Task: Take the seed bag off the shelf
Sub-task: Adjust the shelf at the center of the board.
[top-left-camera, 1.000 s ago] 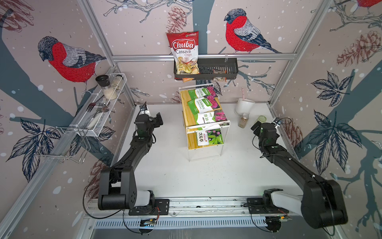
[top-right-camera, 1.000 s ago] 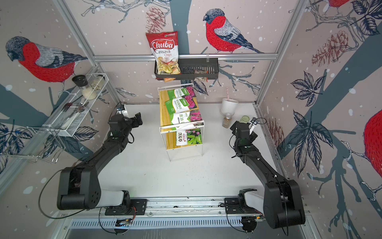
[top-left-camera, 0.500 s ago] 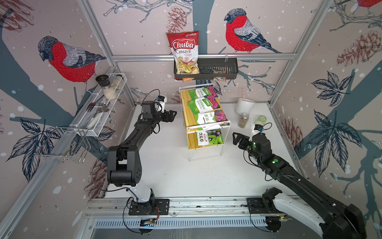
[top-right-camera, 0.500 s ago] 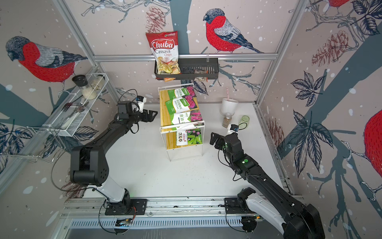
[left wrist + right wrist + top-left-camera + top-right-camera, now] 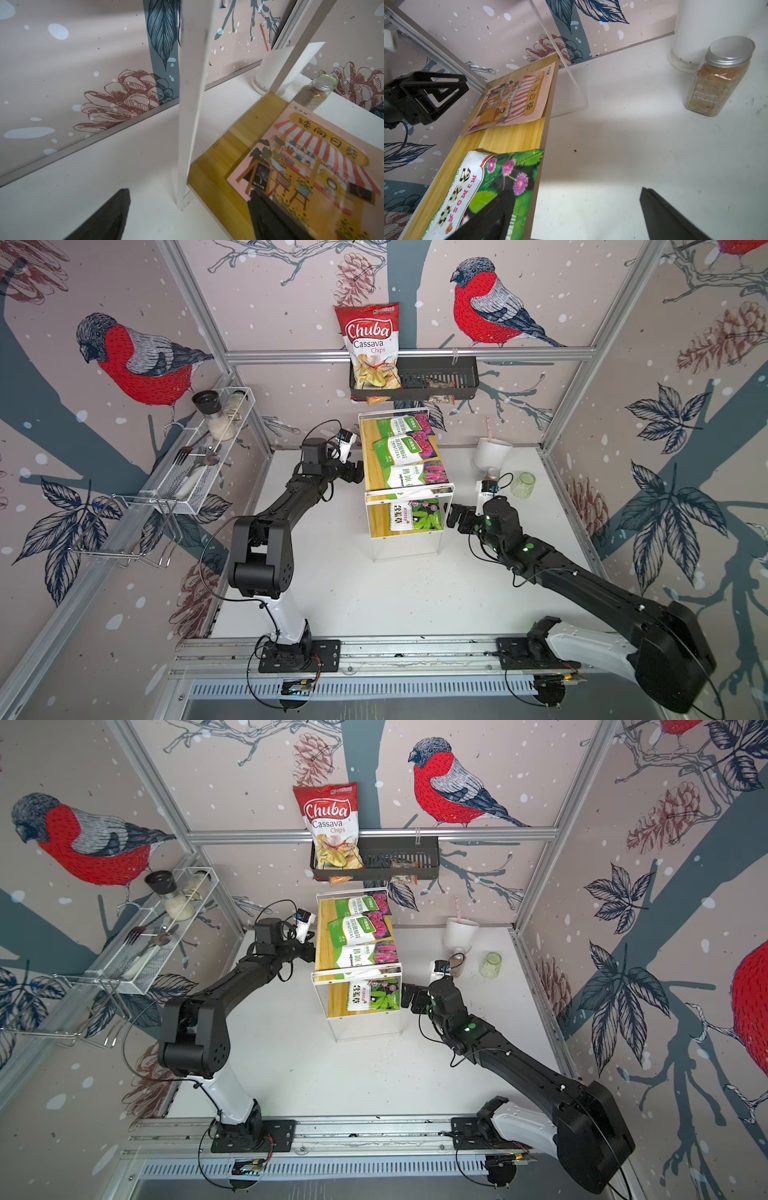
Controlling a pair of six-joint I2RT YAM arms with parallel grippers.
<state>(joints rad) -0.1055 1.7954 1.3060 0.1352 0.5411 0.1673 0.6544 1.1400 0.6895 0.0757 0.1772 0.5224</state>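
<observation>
Right wrist view: right gripper (image 5: 575, 190) is seen spread wide with nothing pinched, set at the lower board of the shelf (image 5: 508, 137), just beside the Mimosa seed bag (image 5: 483, 187) (print: "MIMOSA"). Contact cannot be told. Left gripper (image 5: 188, 190) is likewise spread and empty, positioned at the shelf's opposite side near the pink seed bag (image 5: 311, 162), marked "矮向日葵", on the same board. In a top view, three green packets (image 5: 405, 450) are laid on the upper board, one reading "IMPATIENS". "Chuba Cassava Chips" bag (image 5: 370, 344) is stood in the black basket (image 5: 440, 377) above.
</observation>
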